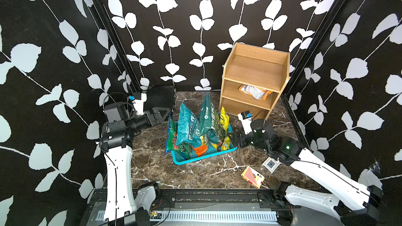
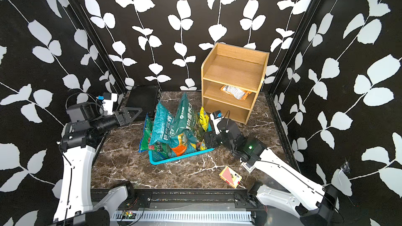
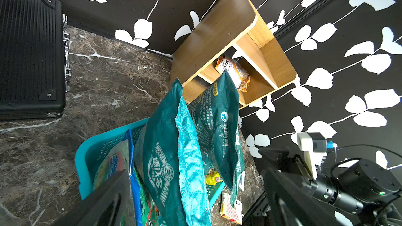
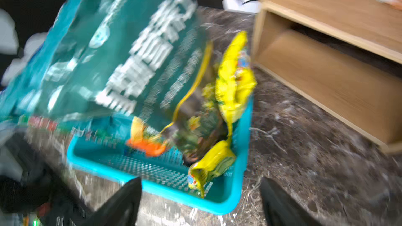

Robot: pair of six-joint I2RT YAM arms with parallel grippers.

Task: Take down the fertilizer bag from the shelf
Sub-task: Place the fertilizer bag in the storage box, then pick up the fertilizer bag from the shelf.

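1. Fertilizer bag (image 1: 255, 91): lies crumpled on the middle tier of the shelf (image 1: 256, 70). It is probably light, soft and slippery; pinch the front edge.
2. Right tool (image 4: 200, 180): jaws apart, empty, beside the blue basket (image 1: 195, 159).
3. Left tool (image 1: 165, 114): jaws apart, empty.

Light-brown 3-tier wooden shelf (image 1: 256, 70) stands upright vs back wall; orange-white fertilizer bag (image 1: 255, 91) lies flat on mid tier.

marble tabletop (image 1: 152, 166) with shelf (image 1: 254, 70), basket (image 1: 195, 160), case (image 1: 158, 98), cards (image 1: 252, 176)
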